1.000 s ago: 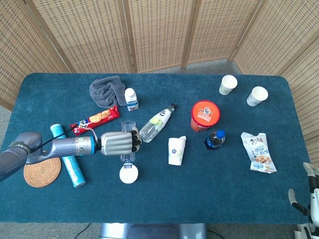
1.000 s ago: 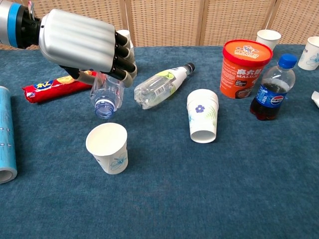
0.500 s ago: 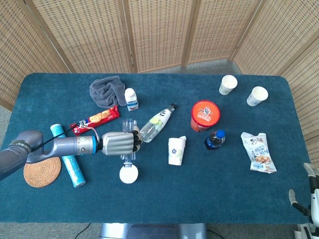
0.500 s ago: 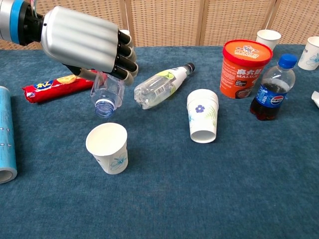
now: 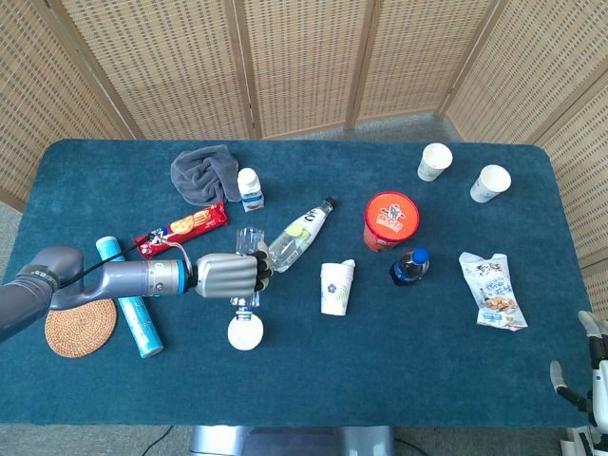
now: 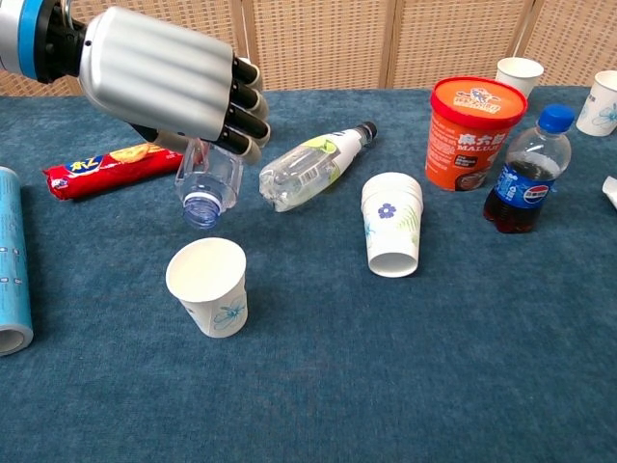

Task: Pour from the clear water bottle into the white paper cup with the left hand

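My left hand (image 6: 169, 85) (image 5: 226, 275) grips the clear water bottle (image 6: 207, 181) (image 5: 247, 239), which is tipped with its open neck pointing down and toward me. The mouth hangs just above and behind the white paper cup (image 6: 208, 286) (image 5: 245, 332), which stands upright on the blue table. No water stream is visible. My right hand (image 5: 591, 366) shows only at the lower right corner of the head view, off the table; its fingers are hard to read.
A labelled bottle (image 6: 310, 166) lies on its side right of my left hand. A flower-print cup (image 6: 391, 237), an orange tub (image 6: 475, 119), a cola bottle (image 6: 527, 174), a snack bar (image 6: 106, 166), a blue tube (image 6: 12, 260), a coaster (image 5: 80, 328) and a grey cloth (image 5: 204, 173) are also there.
My left hand has shifted slightly right and up with the bottle, which stays tipped over the cup. Nothing else has moved.
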